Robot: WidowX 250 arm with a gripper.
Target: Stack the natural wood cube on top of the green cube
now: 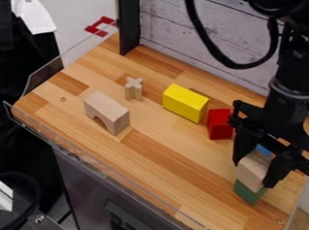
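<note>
So we've got the black two-finger gripper (254,174) over at the right side of the butcher-block wooden tabletop (179,157), and it looks like it's pinching a plain, light natural-wood block (253,171) — one finger on each side. That makes sense to us: pressing on opposite sides should keep the block from twisting or tipping. Right below it sits a dark green block (248,193), so the pale one seems to be lined up over it, probably resting on it, though we can't tell for sure whether any weight is on it. We also spot a bit of a blue piece (264,150) just behind the pale block, mostly hidden by the gripper.

Close by on the left is a red block (219,124), then a long yellow block (185,103) lying on its side, which gives it a nice steady base. Farther left there's a small cross-shaped wooden piece (133,89) standing on end, and near it a natural-wood arch block (107,112) — cutout facing down, so it's standing on its two feet.
</note>
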